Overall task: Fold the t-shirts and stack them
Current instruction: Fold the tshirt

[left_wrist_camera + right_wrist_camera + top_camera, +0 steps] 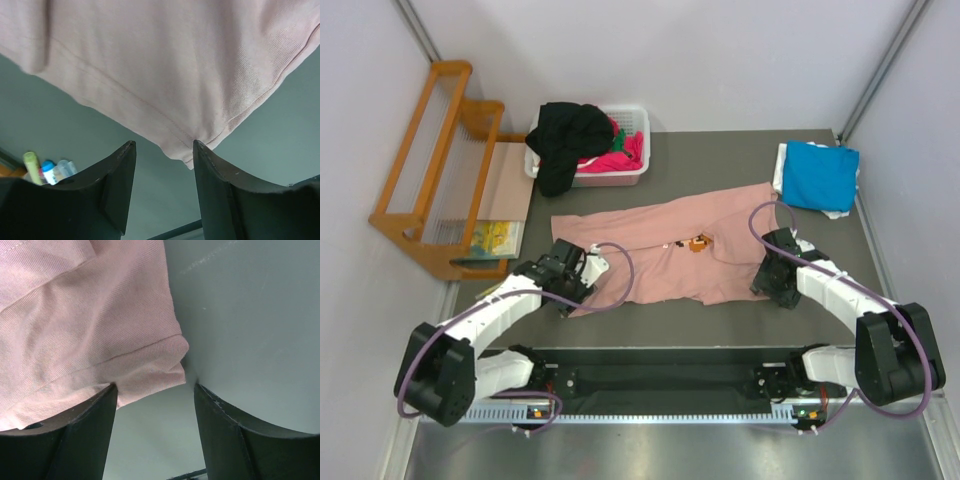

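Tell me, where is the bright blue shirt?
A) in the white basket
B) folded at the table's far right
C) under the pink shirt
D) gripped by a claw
B: the blue shirt lies folded at the far right, apart from the basket and pink shirt.

Seeing soft, matt knit cloth in the salmon-pink t-shirt (660, 250), showing a fine ribbed weave and stitched hems up close. Finding the same soft, matt cloth in the blue t-shirt (820, 175), the black t-shirt (565, 140) and the magenta t-shirt (620, 160). Noting smooth white plastic, faintly glossy, on the slatted basket (610, 179). Reading the table (720, 160) as a smooth, matt grey-green surface, showing faint scuffs close up. Making out dark matt plastic, slightly grainy along the edges, on the fingers of the left end effector (164, 150) and the right end effector (156, 390). Picking out smooth white plastic with a light sheen on the arm casings (500, 308), and varnished warm-toned wood on the frame (420, 150).
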You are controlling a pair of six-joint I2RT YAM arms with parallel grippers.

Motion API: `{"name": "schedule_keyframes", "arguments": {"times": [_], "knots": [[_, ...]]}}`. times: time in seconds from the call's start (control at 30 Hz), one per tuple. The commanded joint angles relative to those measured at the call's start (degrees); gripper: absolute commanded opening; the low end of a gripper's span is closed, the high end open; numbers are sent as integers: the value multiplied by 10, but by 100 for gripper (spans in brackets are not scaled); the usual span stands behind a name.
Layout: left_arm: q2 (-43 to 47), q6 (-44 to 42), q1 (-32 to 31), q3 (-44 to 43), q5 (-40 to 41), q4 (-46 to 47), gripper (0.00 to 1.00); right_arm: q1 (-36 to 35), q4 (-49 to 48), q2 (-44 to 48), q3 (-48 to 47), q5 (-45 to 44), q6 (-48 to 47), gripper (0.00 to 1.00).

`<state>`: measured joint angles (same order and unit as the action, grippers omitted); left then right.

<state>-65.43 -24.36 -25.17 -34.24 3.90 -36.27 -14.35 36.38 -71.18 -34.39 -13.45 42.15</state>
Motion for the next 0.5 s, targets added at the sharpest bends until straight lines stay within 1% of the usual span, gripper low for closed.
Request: {"name": "schedule_keyframes", "arguments": {"times": [0.0, 0.1, 0.2, 0.3, 0.47], "knots": [[-42, -15, -1, -6, -13, -8, 54, 8, -6, -6, -10, 7, 4, 64], [-72, -17, -1, -11, -10, -18, 52, 8, -5, -8, -15, 6, 4, 64], [-83, -18, -1, -14, -10, -22, 51, 7, -5, -12, -15, 6, 5, 64], [-68, -21, -1, -15, -15, -41, 50, 7, -7, -12, -10, 6, 4, 64], [-40, -18, -1, -42, -36, -94, 50, 8, -9, -14, -9, 5, 2, 64]]}}
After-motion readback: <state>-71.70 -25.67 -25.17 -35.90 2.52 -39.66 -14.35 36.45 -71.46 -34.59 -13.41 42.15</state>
